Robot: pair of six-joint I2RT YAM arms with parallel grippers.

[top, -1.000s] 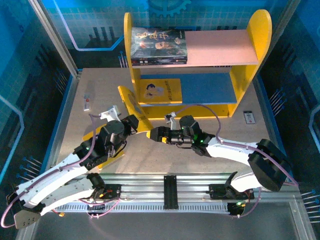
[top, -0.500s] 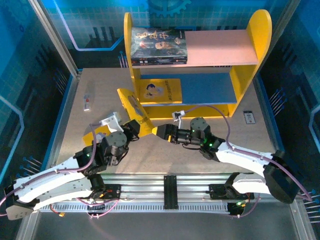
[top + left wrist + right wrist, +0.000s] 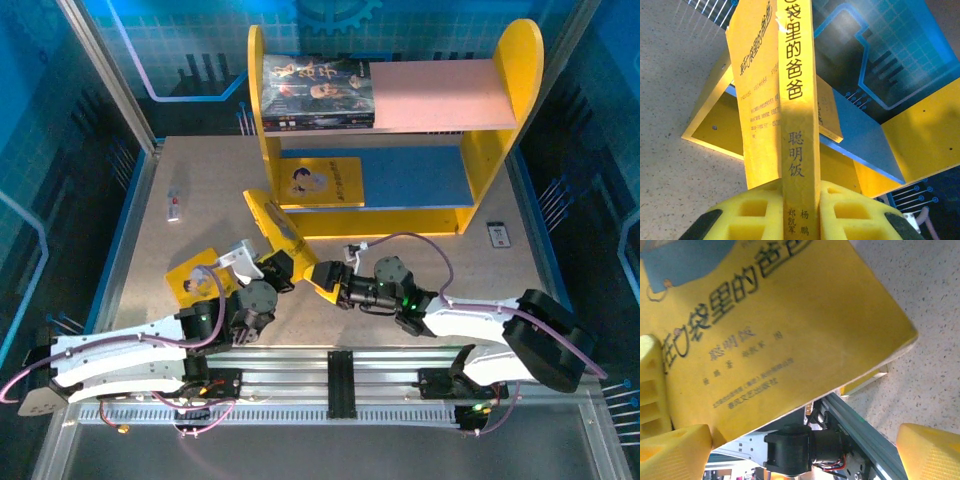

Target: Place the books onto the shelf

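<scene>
My left gripper (image 3: 292, 268) (image 3: 801, 200) is shut on the spine of a yellow book (image 3: 276, 226) (image 3: 796, 95), which stands on edge, tilted, in front of the shelf (image 3: 492, 150). My right gripper (image 3: 326, 281) (image 3: 800, 445) is open beside the held book's near end, with the book's cover (image 3: 780, 325) against its left finger. A dark book (image 3: 317, 92) lies at the left of the pink upper board. A second yellow book (image 3: 318, 181) lies on the blue lower board. A third yellow book (image 3: 193, 276) lies on the table, partly under my left arm.
A small white device (image 3: 497, 234) lies on the table right of the shelf, and a small white and red item (image 3: 174, 207) at the left. The rail (image 3: 340, 385) runs along the near edge. Blue walls close in both sides.
My left arm has pulled back toward the near edge, taking the held yellow book with it. The right gripper has followed toward the near side, still open. More of the book on the table shows.
</scene>
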